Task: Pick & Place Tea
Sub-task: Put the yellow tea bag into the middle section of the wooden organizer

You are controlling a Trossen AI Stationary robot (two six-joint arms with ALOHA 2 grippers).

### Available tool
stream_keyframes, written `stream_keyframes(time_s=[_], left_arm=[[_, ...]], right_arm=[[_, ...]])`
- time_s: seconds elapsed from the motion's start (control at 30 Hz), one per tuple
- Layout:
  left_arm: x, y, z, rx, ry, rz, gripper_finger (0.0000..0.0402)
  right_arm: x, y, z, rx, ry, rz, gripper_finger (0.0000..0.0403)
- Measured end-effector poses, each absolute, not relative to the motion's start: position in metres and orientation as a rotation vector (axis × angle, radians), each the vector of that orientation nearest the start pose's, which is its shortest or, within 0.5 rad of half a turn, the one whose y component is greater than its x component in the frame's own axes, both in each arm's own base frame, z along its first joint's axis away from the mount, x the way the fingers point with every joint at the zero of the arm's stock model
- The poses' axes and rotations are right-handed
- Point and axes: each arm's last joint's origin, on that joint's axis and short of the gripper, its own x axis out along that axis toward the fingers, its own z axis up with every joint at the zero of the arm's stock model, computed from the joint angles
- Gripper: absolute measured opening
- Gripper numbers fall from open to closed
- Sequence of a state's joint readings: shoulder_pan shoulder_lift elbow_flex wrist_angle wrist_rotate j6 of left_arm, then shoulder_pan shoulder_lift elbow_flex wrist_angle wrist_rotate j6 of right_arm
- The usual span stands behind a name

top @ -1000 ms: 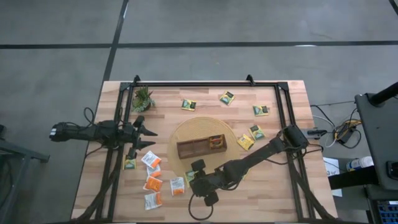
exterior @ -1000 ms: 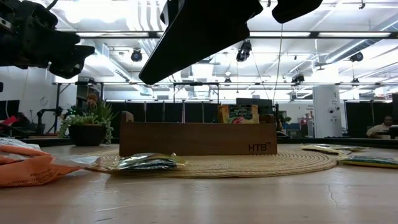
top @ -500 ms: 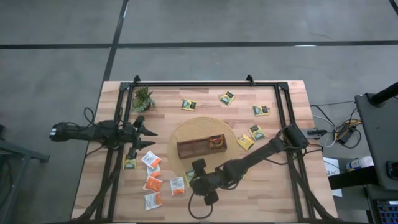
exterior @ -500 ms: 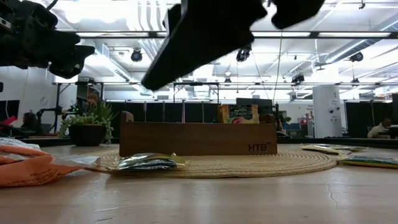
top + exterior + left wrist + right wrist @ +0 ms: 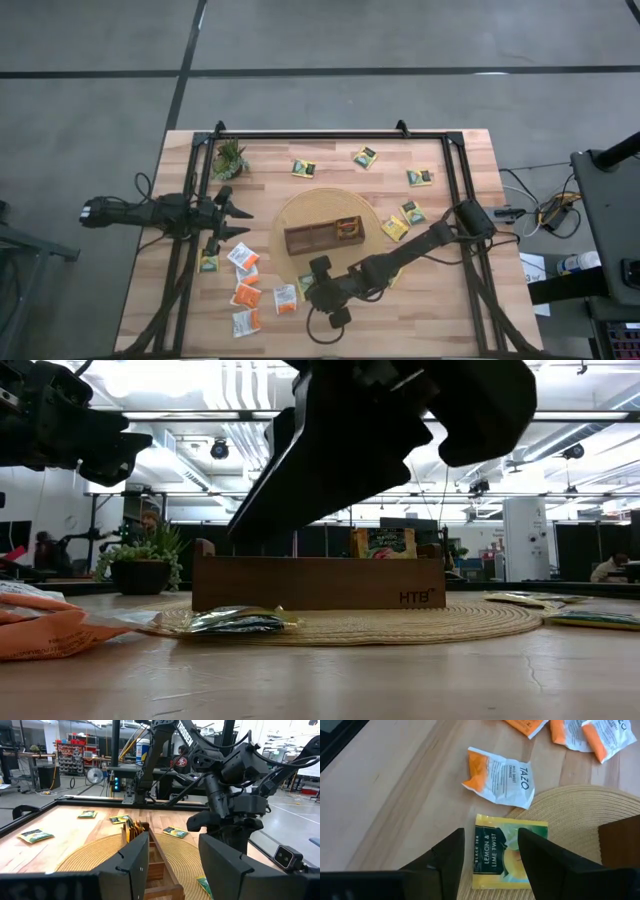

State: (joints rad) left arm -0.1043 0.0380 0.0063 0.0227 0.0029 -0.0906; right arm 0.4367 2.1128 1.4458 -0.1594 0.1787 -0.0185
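A yellow and dark green tea sachet (image 5: 506,856) lies flat with part of it on the near-left rim of the round woven mat (image 5: 300,212). My right gripper (image 5: 491,840) hangs open just above it, slanting down, one finger over each side, touching nothing. The same sachet shows in the low view (image 5: 240,622) in front of the wooden tray (image 5: 318,238). A few sachets stand in the tray's right compartment (image 5: 348,228). My left gripper (image 5: 238,220) waits open at the table's left side.
A white and orange sachet (image 5: 500,772) lies just left of the yellow one, and orange ones (image 5: 245,295) are strewn on the near left. More yellow sachets (image 5: 411,211) lie at the far and right side. A potted plant (image 5: 229,158) stands far left.
My right gripper has sunk toward the yellow sachet at the mat's near-left rim; in the low view its dark bulk now reaches down to the tray's top. The sachets and the left arm have kept still.
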Motion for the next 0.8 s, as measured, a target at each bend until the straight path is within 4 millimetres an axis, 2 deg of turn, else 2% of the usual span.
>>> stream_keyframes(time_s=[0.2,0.37,0.67,0.8], left_arm=[[0.099,-0.010,0.165,-0.090,0.014,-0.107,0.0167],[0.099,-0.010,0.165,-0.090,0.015,-0.106,0.0167],[0.100,-0.010,0.164,-0.089,0.021,-0.106,0.0167],[0.100,-0.010,0.164,-0.090,0.022,-0.106,0.0167]], right_arm=[[0.413,0.186,0.146,-0.265,0.779,0.249,0.0183],[0.419,0.187,0.125,-0.267,0.824,0.270,0.0183],[0.425,0.183,0.129,-0.254,0.807,0.260,0.0183],[0.426,0.184,0.123,-0.259,0.820,0.261,0.0180]])
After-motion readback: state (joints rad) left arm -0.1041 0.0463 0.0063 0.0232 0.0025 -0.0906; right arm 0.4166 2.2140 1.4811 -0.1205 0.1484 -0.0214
